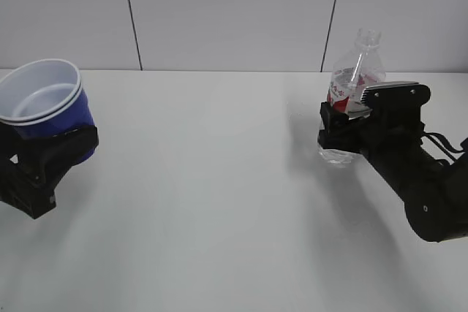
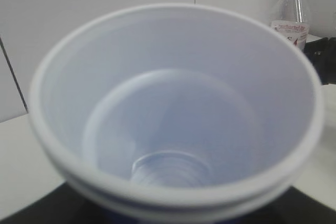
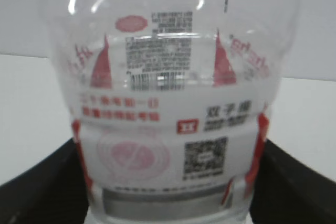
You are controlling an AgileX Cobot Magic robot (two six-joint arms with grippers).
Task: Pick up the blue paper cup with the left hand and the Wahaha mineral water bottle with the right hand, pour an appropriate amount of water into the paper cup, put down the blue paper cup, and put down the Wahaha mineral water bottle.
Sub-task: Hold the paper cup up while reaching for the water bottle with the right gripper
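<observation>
The blue paper cup (image 1: 51, 104) sits at the far left of the exterior view, lifted off the tabletop (image 1: 212, 195) and tipped slightly so its white inside faces the camera; its doubled white rim shows as two stacked edges. In the left wrist view the cup (image 2: 173, 114) fills almost the whole picture, and no water can be seen in its bottom. The left hand (image 1: 55, 147) is clasped around the cup's lower blue wall, its black body slanting down toward the left edge. Well apart from it, on the right side of the tabletop, the Wahaha mineral water bottle (image 1: 353, 82) stands roughly upright with its open neck at the top and its red and white label facing the arm. The right hand (image 1: 340, 133) has its black fingers on either side of the bottle's lower body, at or very near the plastic; whether they press on it cannot be told. The right wrist view shows the bottle (image 3: 173, 129) close up between those dark fingers, with a water line crossing the label.
</observation>
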